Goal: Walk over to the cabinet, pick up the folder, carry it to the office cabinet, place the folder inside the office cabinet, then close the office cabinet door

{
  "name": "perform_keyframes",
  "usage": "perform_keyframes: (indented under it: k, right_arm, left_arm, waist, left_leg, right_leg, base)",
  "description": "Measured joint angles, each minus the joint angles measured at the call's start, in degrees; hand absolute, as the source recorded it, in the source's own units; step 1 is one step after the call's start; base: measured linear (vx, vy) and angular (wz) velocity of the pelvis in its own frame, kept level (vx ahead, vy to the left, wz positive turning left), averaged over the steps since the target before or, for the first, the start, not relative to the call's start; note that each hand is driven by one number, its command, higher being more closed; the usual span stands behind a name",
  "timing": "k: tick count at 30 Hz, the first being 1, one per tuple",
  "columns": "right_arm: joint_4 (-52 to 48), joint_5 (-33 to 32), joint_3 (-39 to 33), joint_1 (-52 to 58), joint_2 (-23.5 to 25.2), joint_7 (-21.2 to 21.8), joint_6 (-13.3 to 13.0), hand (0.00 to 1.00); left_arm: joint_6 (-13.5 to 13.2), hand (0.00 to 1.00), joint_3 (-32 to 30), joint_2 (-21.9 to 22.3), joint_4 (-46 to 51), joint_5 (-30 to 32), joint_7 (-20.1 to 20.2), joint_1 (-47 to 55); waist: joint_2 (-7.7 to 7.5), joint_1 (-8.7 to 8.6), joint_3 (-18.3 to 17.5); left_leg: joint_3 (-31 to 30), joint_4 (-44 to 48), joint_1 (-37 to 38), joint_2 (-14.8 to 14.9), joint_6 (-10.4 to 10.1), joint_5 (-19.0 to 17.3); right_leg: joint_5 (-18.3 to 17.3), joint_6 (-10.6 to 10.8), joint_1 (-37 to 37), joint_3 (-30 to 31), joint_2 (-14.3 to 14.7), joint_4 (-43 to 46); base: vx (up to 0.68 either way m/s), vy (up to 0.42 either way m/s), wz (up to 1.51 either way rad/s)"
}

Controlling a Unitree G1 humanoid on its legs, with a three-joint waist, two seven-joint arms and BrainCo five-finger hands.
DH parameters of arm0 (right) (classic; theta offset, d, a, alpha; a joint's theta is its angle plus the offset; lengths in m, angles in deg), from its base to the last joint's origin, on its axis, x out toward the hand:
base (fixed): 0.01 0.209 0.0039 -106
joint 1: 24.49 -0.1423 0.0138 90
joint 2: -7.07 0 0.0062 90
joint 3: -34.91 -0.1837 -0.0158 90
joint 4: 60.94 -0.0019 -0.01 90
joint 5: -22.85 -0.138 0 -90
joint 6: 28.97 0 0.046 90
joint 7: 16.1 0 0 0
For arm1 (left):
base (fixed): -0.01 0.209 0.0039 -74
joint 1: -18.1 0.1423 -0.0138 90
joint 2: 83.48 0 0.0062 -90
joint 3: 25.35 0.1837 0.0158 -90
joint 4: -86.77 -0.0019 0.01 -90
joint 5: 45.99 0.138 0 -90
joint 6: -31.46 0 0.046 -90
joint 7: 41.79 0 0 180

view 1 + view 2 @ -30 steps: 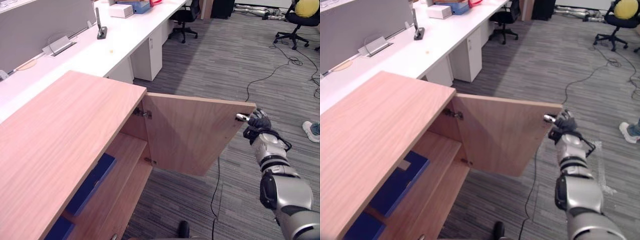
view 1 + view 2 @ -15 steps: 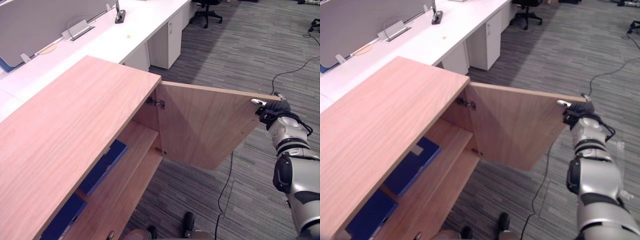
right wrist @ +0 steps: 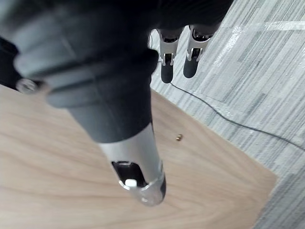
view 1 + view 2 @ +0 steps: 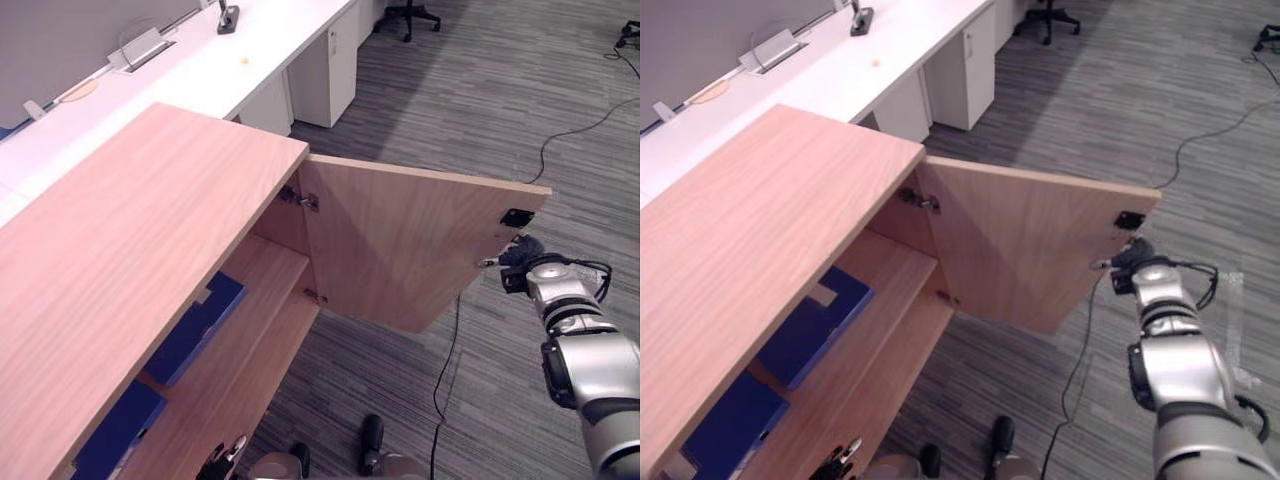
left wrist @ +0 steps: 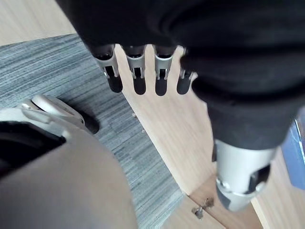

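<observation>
The wooden office cabinet point(image 4: 130, 260) stands with its door point(image 4: 400, 240) swung wide open. On its upper shelf lies a blue folder point(image 4: 200, 325), and a second blue folder point(image 4: 115, 435) lies beside it. My right hand point(image 4: 520, 265) is at the door's free edge, just below a black latch point(image 4: 516, 217). It is open: its fingers point(image 3: 176, 52) are straight and its thumb point(image 3: 138, 167) lies along the door panel point(image 3: 71, 181). My left hand point(image 4: 225, 460) hangs low by the cabinet's front, its fingers point(image 5: 136, 71) straight and holding nothing.
A long white desk point(image 4: 230, 70) with a white drawer unit point(image 4: 325, 60) runs behind the cabinet. An office chair point(image 4: 405, 12) stands at the back. Grey carpet point(image 4: 480, 100) spreads to the right, crossed by a thin black cable point(image 4: 580, 125).
The camera has shifted. My right hand has slid from the door's top corner down its free edge to below the latch. The folders have not moved.
</observation>
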Motion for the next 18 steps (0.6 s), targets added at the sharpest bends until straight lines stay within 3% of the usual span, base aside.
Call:
perform_keyframes:
  k: [5,14,18]
  right_arm:
    - [-6.6,-0.1,4.4,4.2,0.8,0.5,0.0,0.0]
    - [-33.2,-0.9,11.2,20.0,-5.2,2.7,0.1,0.0]
    - [-41.5,-6.4,13.8,23.4,-6.8,4.9,0.1,0.0]
  left_arm:
    - [-0.1,0.0,0.1,-0.1,-1.0,0.0,1.0,0.1]
    - [0.0,0.0,-4.6,0.4,-5.4,4.1,0.3,0.2]
    - [-0.1,0.0,-6.2,0.8,-6.6,5.2,-0.2,0.2]
  waist:
    - [0.0,-0.25,-0.1]
    - [-0.16,-2.88,-0.5]
    - [-0.31,-3.47,-1.2]
  left_leg:
    - [2.4,1.7,0.1,0.8,-0.2,-1.8]
    - [3.4,2.6,0.2,1.7,-0.7,-3.0]
    - [3.9,3.9,-0.1,2.7,-1.1,-4.0]
  right_leg:
    - [0.1,-0.1,-0.2,2.0,1.1,0.0]
    - [-0.2,-0.5,-0.3,3.4,2.3,0.0]
    - [-0.7,-0.9,-0.3,4.1,3.4,0.0]
  base:
    - [0.06,0.055,-0.26]
    - [0.04,0.04,-0.1]
    - [0.0,0.009,-0.11]
